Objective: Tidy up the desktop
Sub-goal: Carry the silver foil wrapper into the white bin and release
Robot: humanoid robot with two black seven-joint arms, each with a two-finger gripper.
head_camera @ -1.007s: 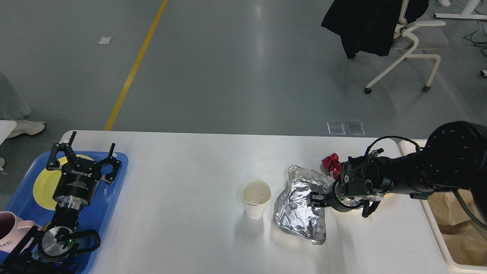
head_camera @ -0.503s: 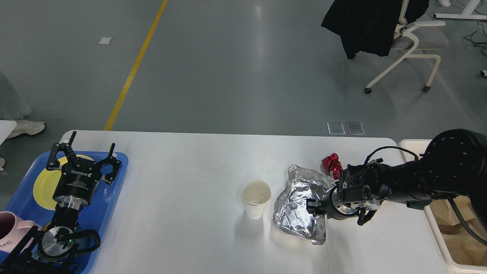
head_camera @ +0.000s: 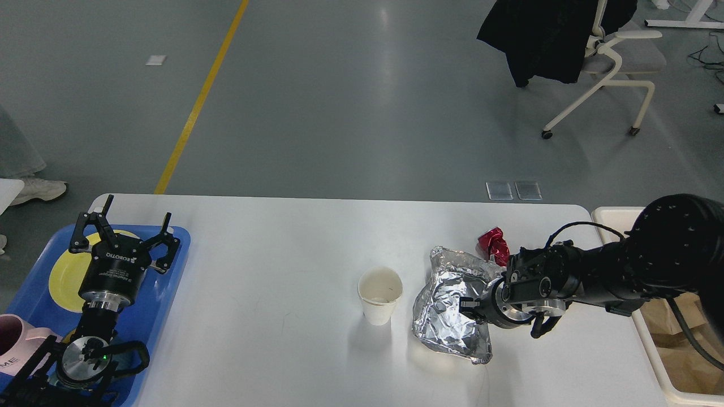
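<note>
The white desktop (head_camera: 283, 237) holds a crumpled silver foil bag (head_camera: 444, 322), a small red wrapper (head_camera: 491, 242) just behind it, and an upright white paper cup (head_camera: 380, 294) to its left. My right gripper (head_camera: 468, 308) reaches in from the right, low over the desktop, and its fingers are shut on the foil bag's right side. Far to the left, my left gripper (head_camera: 127, 226) stands open and empty above a blue tray (head_camera: 169, 294).
The blue tray carries a yellow plate (head_camera: 62, 277) and a pink mug (head_camera: 11, 339). A cream bin (head_camera: 650, 350) with a brown paper bag (head_camera: 684, 339) inside stands off the desktop's right edge. An office chair (head_camera: 611, 62) is on the floor beyond.
My right gripper sank lower onto the foil bag, then drew slightly right, and the bag shifted right with it. The left arm stayed still.
</note>
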